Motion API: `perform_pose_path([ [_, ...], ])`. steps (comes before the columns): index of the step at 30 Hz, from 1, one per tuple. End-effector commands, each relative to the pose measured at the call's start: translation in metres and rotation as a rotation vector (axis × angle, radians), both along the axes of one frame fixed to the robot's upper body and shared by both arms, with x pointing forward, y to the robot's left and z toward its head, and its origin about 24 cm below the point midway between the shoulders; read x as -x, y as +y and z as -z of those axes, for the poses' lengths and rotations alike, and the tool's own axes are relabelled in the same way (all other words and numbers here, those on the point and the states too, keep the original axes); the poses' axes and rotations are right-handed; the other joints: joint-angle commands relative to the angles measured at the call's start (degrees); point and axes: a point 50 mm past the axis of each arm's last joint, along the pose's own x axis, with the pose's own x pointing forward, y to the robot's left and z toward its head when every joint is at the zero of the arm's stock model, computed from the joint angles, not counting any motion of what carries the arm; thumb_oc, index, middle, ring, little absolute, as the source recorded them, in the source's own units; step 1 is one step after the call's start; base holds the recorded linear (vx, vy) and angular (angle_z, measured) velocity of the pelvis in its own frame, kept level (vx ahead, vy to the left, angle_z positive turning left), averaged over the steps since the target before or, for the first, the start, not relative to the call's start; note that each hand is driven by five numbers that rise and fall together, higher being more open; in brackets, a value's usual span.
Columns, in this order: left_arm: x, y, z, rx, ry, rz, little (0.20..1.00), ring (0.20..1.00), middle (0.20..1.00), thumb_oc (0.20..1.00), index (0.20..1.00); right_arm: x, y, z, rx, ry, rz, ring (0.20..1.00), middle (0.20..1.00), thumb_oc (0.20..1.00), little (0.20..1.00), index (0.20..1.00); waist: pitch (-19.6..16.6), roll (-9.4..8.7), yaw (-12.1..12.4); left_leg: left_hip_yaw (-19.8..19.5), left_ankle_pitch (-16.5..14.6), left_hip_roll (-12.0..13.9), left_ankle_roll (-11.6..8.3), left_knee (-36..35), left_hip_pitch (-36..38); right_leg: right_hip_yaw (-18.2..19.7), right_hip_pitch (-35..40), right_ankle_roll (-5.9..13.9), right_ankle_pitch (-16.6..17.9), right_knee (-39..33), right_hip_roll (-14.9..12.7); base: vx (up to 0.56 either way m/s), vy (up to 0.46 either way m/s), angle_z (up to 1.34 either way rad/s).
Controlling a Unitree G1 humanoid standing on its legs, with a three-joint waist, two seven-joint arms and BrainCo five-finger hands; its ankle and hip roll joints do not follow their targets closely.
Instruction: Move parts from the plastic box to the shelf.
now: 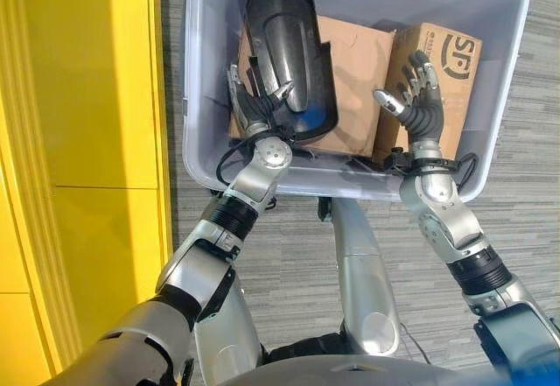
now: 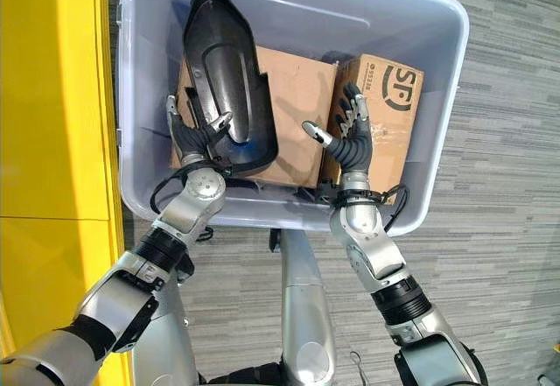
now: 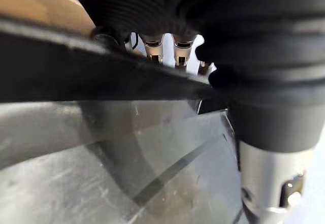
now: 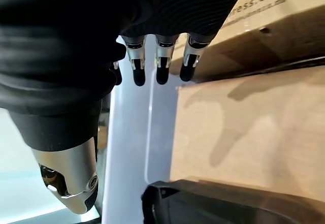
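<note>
Left hand (image 1: 254, 106): fingers spread, at the black part's (image 1: 289, 49) lower edge, near the plastic box's (image 1: 516, 18) left wall.
Right hand (image 1: 418, 97): fingers spread, empty, before the cardboard boxes (image 1: 442, 53).

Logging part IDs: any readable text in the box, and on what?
Upright carton, top face: large logo letters, SF.
Small print beside it: too small.
Flat carton, black part: none visible.
</note>
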Motion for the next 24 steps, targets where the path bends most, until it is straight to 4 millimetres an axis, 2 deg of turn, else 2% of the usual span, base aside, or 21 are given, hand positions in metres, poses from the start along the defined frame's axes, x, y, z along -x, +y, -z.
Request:
perform_pose_path([
  [1, -0.005, -0.016, 0.05, -0.115, 0.285, 0.128, 1.0, 1.0, 1.0, 1.0, 1.0, 0.005, -0.004, -0.025, -0.017, -0.118, -0.022, 1.0, 1.0, 1.0, 1.0, 1.0, -1.0, -1.02, -3.2, 0.0, -9.3, 1.9, -2.93, 12.3, -1.1, -0.7, -0.8, 1.07, 5.0, -3.8, 5.7, 0.02, 0.018, -0.04],
  [13, -0.008, -0.023, 0.04, -0.21, 0.248, 0.226, 1.0, 1.0, 1.0, 1.0, 1.0, 0.005, -0.006, -0.026, -0.012, -0.115, -0.025, 1.0, 1.0, 1.0, 1.0, 1.0, -1.0, -0.29, -3.9, 0.7, -9.4, 1.5, -2.81, 11.8, -0.8, 0.3, -1.1, 0.7, 5.0, -4.0, 6.3, 0.0, 0.005, -0.02],
  [18, -0.006, -0.031, 0.049, -0.159, 0.321, 0.294, 1.0, 1.0, 1.0, 1.0, 1.0, 0.004, -0.006, -0.026, -0.01, -0.118, -0.027, 1.0, 1.0, 1.0, 1.0, 1.0, -1.0, -0.19, -4.1, 0.7, -9.4, 1.5, -2.81, 11.5, -0.7, 0.3, -1.1, 0.64, 5.2, -4.4, 6.3, 0.0, 0.0, 0.0],
  [19, -0.004, -0.033, 0.053, -0.161, 0.331, 0.31, 0.347, 0.347, 0.347, 0.347, 0.347, 0.004, -0.005, -0.027, -0.008, -0.123, -0.03, 1.0, 1.0, 1.0, 1.0, 1.0, -1.0, -0.16, -4.2, 0.8, -9.3, 1.5, -2.84, 11.4, -0.7, 0.5, -1.3, 0.66, 5.2, -4.5, 6.4, 0.0, 0.0, 0.0],
  [21, -0.004, -0.035, 0.054, -0.147, 0.33, 0.322, 0.2, 0.2, 0.2, 0.2, 0.2, 0.004, -0.005, -0.028, -0.009, -0.125, -0.031, 1.0, 1.0, 1.0, 1.0, 1.0, -1.0, -0.2, -4.2, 0.9, -9.3, 1.5, -2.87, 11.5, -0.8, 0.5, -1.3, 0.62, 5.3, -4.6, 6.5, 0.0, 0.0, 0.0],
  [24, -0.003, -0.037, 0.054, -0.127, 0.33, 0.338, 0.2, 0.2, 0.2, 0.2, 0.2, 0.004, -0.007, -0.029, -0.018, -0.125, -0.031, 1.0, 1.0, 1.0, 1.0, 1.0, -1.0, -0.32, -4.3, 1.0, -9.3, 1.6, -2.89, 11.4, -0.9, 0.4, -1.5, 0.61, 5.6, -4.9, 6.5, 0.0, 0.0, 0.0],
])
